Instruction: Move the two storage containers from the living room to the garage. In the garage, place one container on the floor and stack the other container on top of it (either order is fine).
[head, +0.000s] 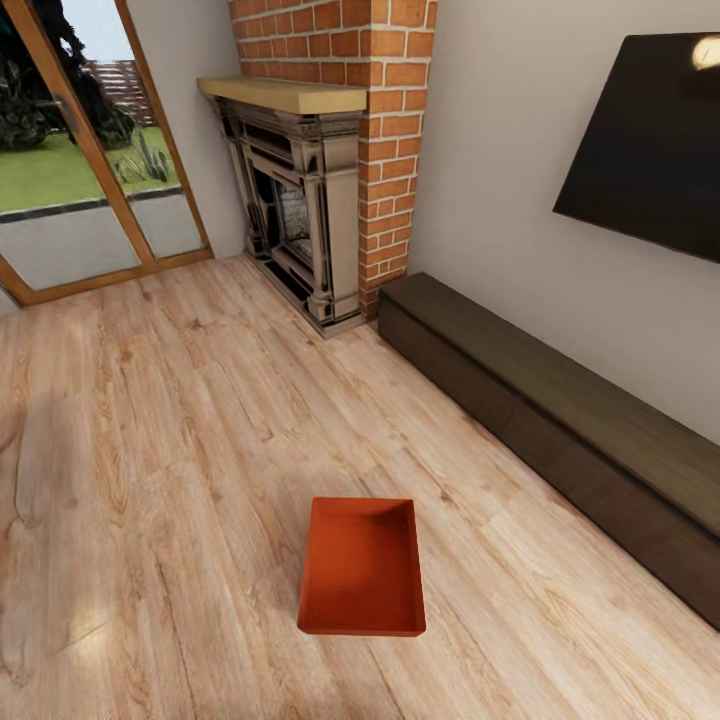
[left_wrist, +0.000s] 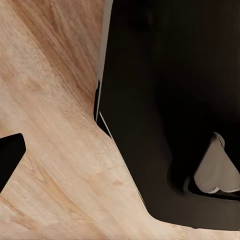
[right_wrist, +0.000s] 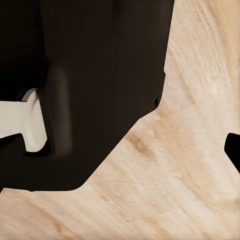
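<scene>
Neither hand's grip can be told from the wrist views. One bin sits open-side up on the plank floor at 6 o'clock, fireplace at 12, cabinet at 3.

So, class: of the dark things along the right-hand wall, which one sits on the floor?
The long low cabinet rests on the wood plank floor; the black TV hangs on the wall above it.
</scene>
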